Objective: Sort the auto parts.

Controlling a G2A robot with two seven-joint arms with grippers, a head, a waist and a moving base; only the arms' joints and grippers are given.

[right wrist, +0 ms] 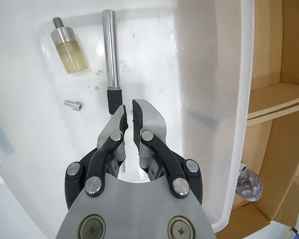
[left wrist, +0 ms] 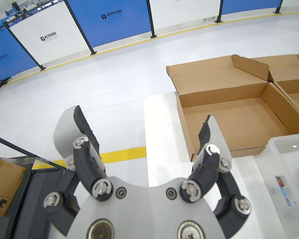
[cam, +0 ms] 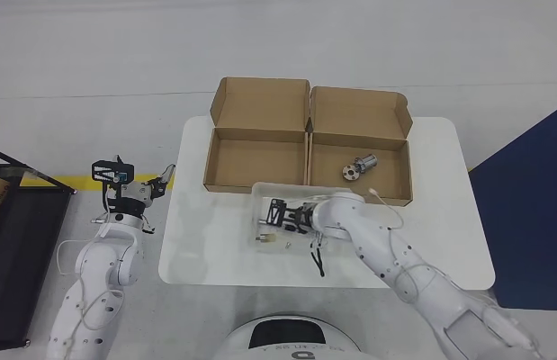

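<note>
My right gripper (right wrist: 129, 105) hangs low inside the clear plastic bin (right wrist: 241, 80), its pads almost together. A long metal rod (right wrist: 111, 50) with a black-wrapped end lies on the bin floor and runs under one finger; I see nothing held between the pads. Beside the rod lie a threaded stud with a yellowish body (right wrist: 68, 50) and a small bolt (right wrist: 74, 105). A round metal hub (cam: 359, 166) rests in the right cardboard box (cam: 386, 184). My left gripper (left wrist: 143, 115) is open and holds nothing, off the table's left edge (cam: 161, 175).
The left cardboard box (cam: 256, 162) has nothing in it and stands behind the bin (cam: 260, 193). A thin black item (cam: 318, 261) lies on the white table (cam: 440, 243) in front of the bin. A dark cart (cam: 17, 243) stands left of the table.
</note>
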